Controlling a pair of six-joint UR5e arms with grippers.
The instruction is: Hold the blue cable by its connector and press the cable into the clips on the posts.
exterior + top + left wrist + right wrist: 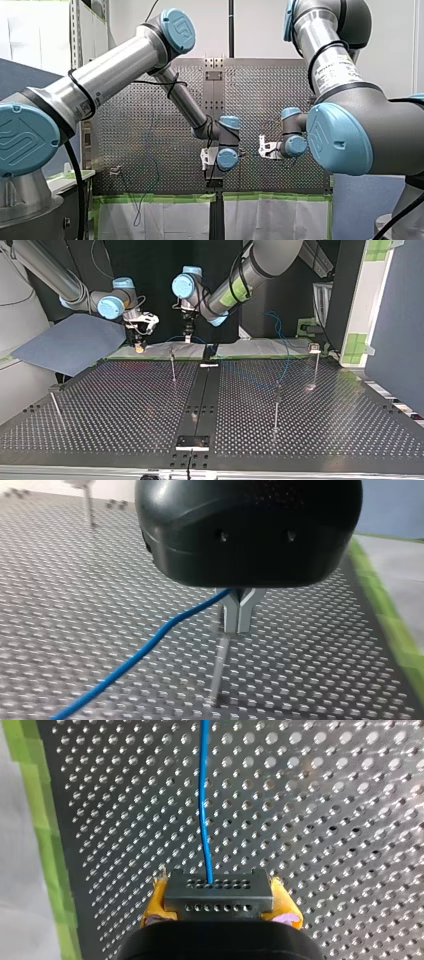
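My right gripper (pixel 218 892) is shut with its yellow pads (pixel 156 900) on the black connector (pixel 218 896). The blue cable (pixel 204 805) runs straight out ahead of it over the perforated table. My left gripper (pixel 239 626) has its metal fingers shut on the blue cable (pixel 150 645), right above a thin post (pixel 219 672). In the top view my right gripper (pixel 140 345) hangs at the table's far edge, left of my left gripper (pixel 187 336). A post (pixel 173 366) stands just in front of them.
Other thin posts stand on the table in the top view (pixel 276 407), (pixel 315 365), (pixel 55 407). A loose length of blue cable (pixel 285 352) hangs at the far right. Green tape (pixel 47 835) lines the table's edge.
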